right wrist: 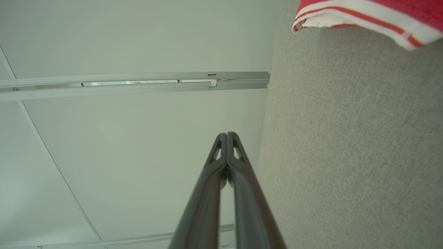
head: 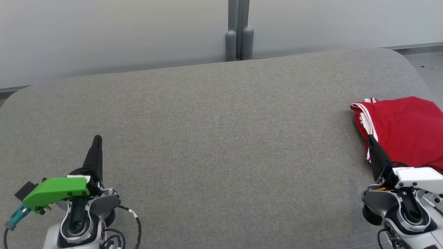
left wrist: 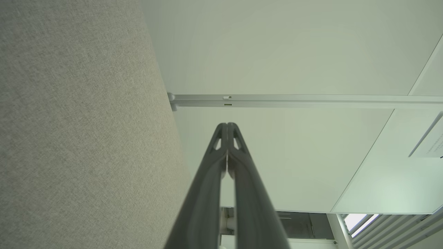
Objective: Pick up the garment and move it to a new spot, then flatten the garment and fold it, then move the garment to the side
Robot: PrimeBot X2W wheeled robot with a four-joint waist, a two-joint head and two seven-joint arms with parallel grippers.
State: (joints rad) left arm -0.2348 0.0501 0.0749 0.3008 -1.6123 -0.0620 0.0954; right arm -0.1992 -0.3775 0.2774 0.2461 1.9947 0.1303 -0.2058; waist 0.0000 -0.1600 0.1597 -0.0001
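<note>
Red garment (head: pixel 405 131) lies at the right edge of the surface (head: pixel 214 131), just right of the right claw (head: pixel 370 138), which is pinched shut and empty. Left claw (head: pixel 98 139), shut too, sits well apart at the left, so the right arm's nearer.

I work in what looks like an office or lab test bay; a broad grey fabric-covered table (head: pixel 221 138) spreads before me; pale partition panels (head: pixel 104 34) wall off the far side, joined by a grey metal post (head: pixel 238 31); bare grey floor (head: pixel 425 62) shows far right; slatted blinds (left wrist: pixel 398 228) hang beside a bright window.
</note>
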